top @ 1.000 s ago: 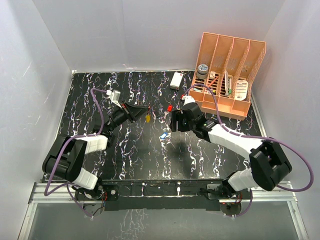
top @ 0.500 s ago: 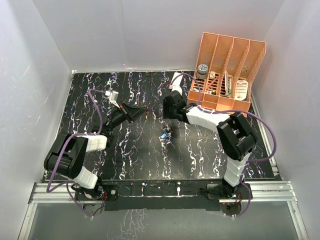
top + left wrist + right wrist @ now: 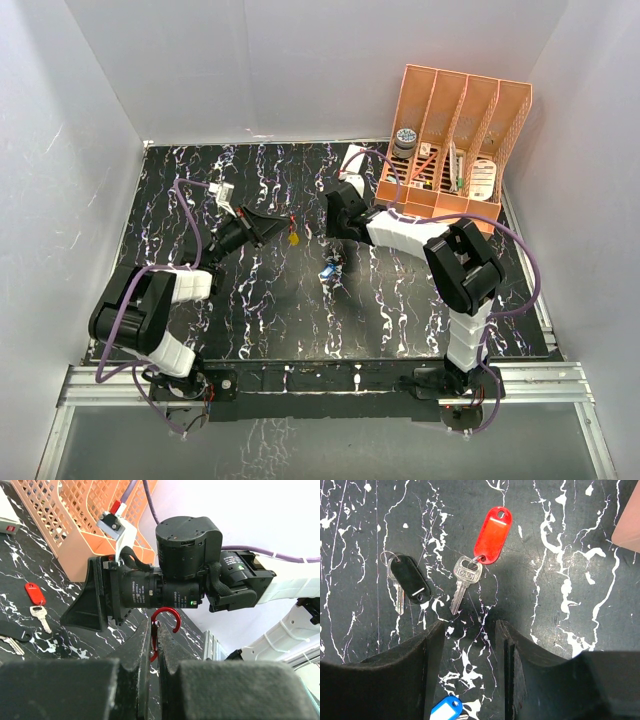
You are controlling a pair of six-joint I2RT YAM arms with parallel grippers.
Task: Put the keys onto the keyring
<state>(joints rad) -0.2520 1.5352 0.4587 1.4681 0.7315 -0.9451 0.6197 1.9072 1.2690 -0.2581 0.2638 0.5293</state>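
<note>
Inside white walls [image 3: 250, 70], on a white-veined black tabletop [image 3: 250, 320], the left gripper [image 3: 154, 640] clamps the red keyring [image 3: 166, 609]; the right gripper [image 3: 470, 630] hangs, fingers apart, above the red-tagged key [image 3: 490, 527], its stamped lettering illegible.

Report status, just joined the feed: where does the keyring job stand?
Left gripper shut on red keyring. Right gripper open above red-tagged key, nothing between its jaws. Black-tagged key lies close beside that key.

Bright, even light; soft shadows
</note>
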